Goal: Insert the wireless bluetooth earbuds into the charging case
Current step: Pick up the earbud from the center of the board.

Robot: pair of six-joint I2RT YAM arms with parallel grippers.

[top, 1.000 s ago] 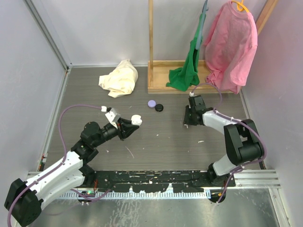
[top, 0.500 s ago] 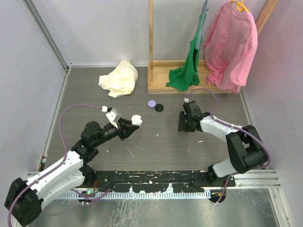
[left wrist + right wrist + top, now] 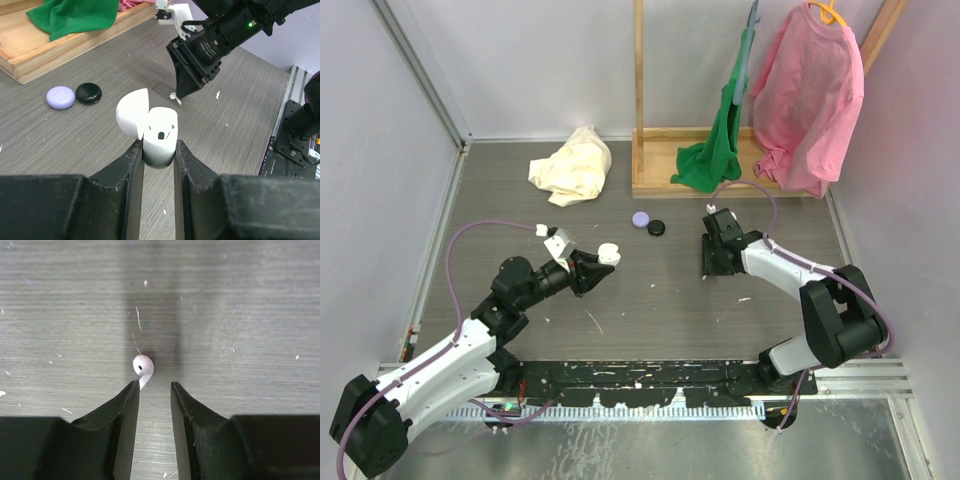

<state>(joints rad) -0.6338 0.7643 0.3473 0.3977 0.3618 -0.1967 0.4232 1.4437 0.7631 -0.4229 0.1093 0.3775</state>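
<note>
Grey wood-grain surface (image 3: 650, 310) fills my top view, with pale panels on three sides. On my left wrist feed the white charging case (image 3: 159, 137) stands upright, its lid swung open, clamped between the two fingers of the left pincer (image 3: 159, 152). That pincer holds it lifted above the surface, left of centre. I can see a dark slot in the case's open mouth, but I cannot tell whether anything sits in it. One white earbud (image 3: 143, 366) lies loose on the surface right of centre, with its stem pointing back toward the right pincer (image 3: 154, 386). That pincer points down at the surface with its jaws a narrow gap apart, gripping nothing. The stem's end reaches the tip of the finger on the left of that frame, and I cannot tell whether they touch. Farther back, near the middle, a lilac disc (image 3: 640, 219) and a black disc (image 3: 657, 227) lie just beside each other. Along the far edge stands a wooden rack (image 3: 660, 185). A green cloth (image 3: 715, 150) hangs down onto its base, and a pink shirt (image 3: 807, 100) hangs toward the far right corner. A crumpled cream cloth (image 3: 572, 166) lies left of the rack, near the far edge.
</note>
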